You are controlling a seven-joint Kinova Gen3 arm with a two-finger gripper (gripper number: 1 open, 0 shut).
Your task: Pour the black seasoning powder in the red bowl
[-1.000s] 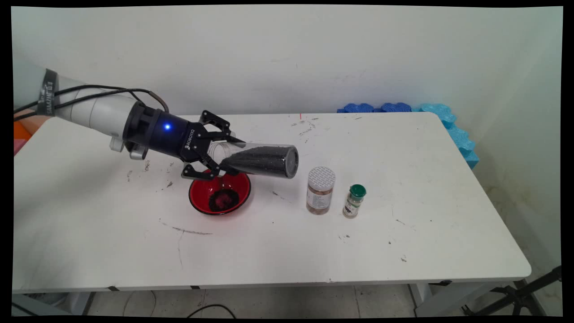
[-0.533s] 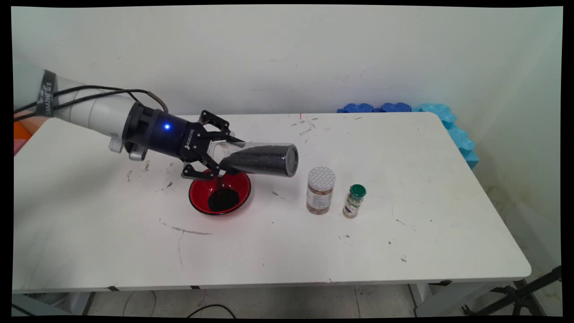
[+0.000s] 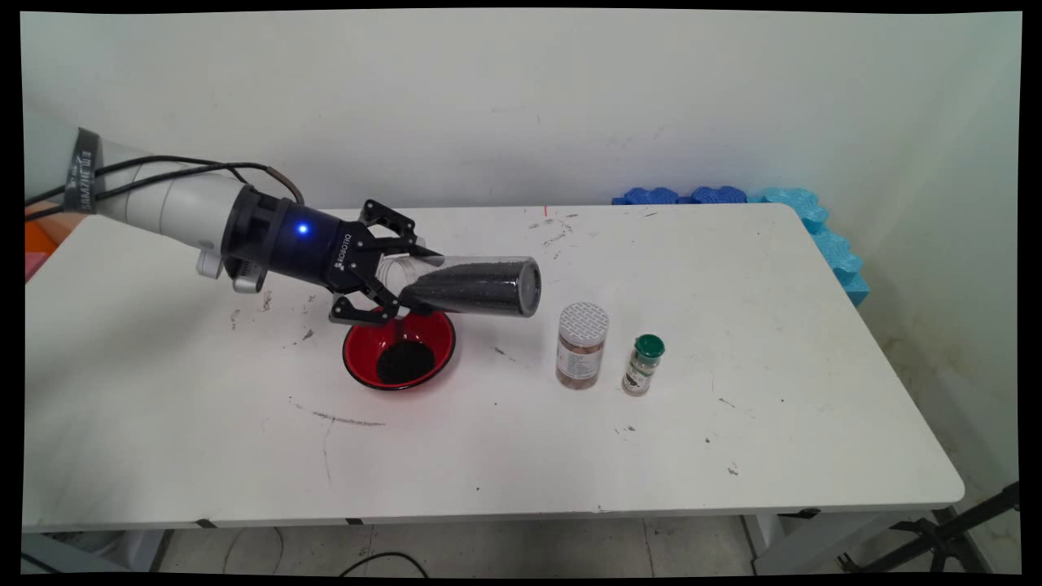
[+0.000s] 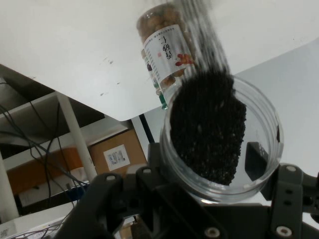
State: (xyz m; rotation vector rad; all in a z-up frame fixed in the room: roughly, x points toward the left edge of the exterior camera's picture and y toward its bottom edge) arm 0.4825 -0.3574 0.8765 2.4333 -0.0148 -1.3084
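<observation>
The end effector (image 3: pixel 396 286) gripped a clear jar (image 3: pixel 468 286) of black grains, tipped sideways. Its mouth hung over a red bowl (image 3: pixel 398 349) on the desk (image 3: pixel 733 423).

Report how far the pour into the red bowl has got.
Done: a dark heap already lies in the red bowl. In hand: the gripper holds the clear jar tipped sideways, mouth over the bowl. Left: most of the black grains remain in the jar.

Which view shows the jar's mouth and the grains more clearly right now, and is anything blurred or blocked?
Hand view: open mouth of the clear jar sharp and close, black grains distinct; label jar beyond slightly soft. Main view: evenly lit; gripper hides the mouth, red bowl partly shadowed.
</observation>
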